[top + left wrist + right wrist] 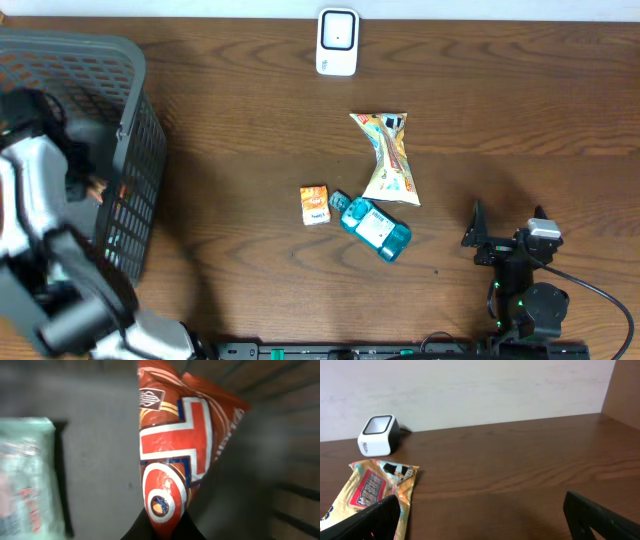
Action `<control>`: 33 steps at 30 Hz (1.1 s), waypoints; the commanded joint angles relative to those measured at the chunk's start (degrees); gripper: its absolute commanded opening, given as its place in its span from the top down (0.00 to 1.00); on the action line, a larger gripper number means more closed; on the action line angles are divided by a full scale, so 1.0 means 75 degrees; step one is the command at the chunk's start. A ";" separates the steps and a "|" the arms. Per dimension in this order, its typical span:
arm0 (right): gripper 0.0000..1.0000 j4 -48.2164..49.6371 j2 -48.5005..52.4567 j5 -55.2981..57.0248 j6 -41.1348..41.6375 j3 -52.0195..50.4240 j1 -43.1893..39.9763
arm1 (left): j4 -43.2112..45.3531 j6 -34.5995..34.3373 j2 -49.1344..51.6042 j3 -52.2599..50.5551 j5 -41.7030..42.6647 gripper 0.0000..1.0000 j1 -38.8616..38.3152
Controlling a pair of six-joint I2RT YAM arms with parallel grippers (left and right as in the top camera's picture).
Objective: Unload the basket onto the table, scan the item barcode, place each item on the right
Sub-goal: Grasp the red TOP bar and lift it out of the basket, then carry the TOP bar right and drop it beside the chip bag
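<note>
Your left gripper is clenched on the narrow end of a glossy red foil snack packet, pinching it at the crimped tip. The packet is down inside the dark grey plastic mesh basket at the left of the brown wooden table, just beside a pale green packet.

Expect it to be light, soft and crinkly. The film looks slippery, so a pinch on the flat seam should hold better than one on the puffed body, and it will probably flop as you lift. No barcode shows on this face.

The boxy white barcode scanner stands well apart at the far edge, centre. Your right gripper sits near right, jaws wide and empty.
</note>
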 commanded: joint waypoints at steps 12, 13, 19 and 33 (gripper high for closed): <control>0.01 -0.0009 -0.0047 -0.0035 -0.0099 -0.0035 -0.0029 | 0.0052 0.0315 -0.4497 0.0114 0.1204 0.93 -0.0411; 0.01 -0.0009 -0.0047 -0.0035 -0.0099 -0.0035 -0.0029 | 0.0082 0.0315 -0.4613 0.0114 0.1364 0.93 -0.0539; 0.01 -0.0009 -0.0047 -0.0035 -0.0099 -0.0035 -0.0029 | 0.0323 0.0877 -0.4876 0.0114 0.2212 0.93 -0.2314; 0.01 -0.0009 -0.0047 -0.0032 -0.0099 -0.0035 -0.0029 | 0.0615 0.2279 -0.2503 -0.0055 0.1684 0.93 -0.5925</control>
